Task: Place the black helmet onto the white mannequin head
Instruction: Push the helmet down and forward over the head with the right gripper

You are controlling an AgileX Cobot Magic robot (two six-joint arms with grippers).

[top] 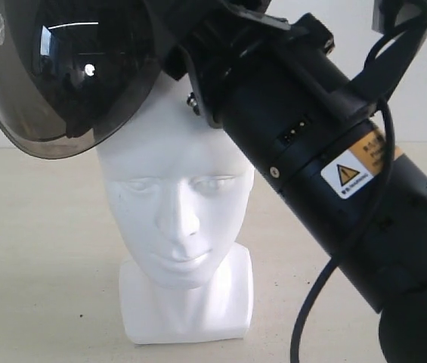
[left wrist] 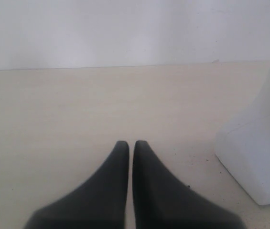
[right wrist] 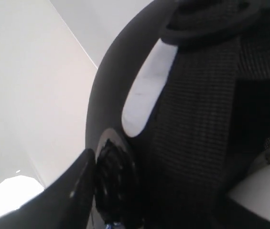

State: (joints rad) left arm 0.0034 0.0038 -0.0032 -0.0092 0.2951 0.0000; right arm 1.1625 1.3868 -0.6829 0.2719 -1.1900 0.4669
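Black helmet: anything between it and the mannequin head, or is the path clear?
Nothing visible in the way. The black helmet hangs tilted only partly over the crown of the white mannequin head, clamped by the right gripper. The left gripper sits shut, low beside the head's base.

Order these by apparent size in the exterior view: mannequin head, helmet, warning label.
1. white mannequin head
2. black helmet, though cropped and perhaps nearer the camera, so these two are unsure
3. yellow warning label, clearly smallest

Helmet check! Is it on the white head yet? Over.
Left gripper shut, empty, low over table. Right gripper clamped on black helmet, tilted over white mannequin head, not seated. Nothing blocking.
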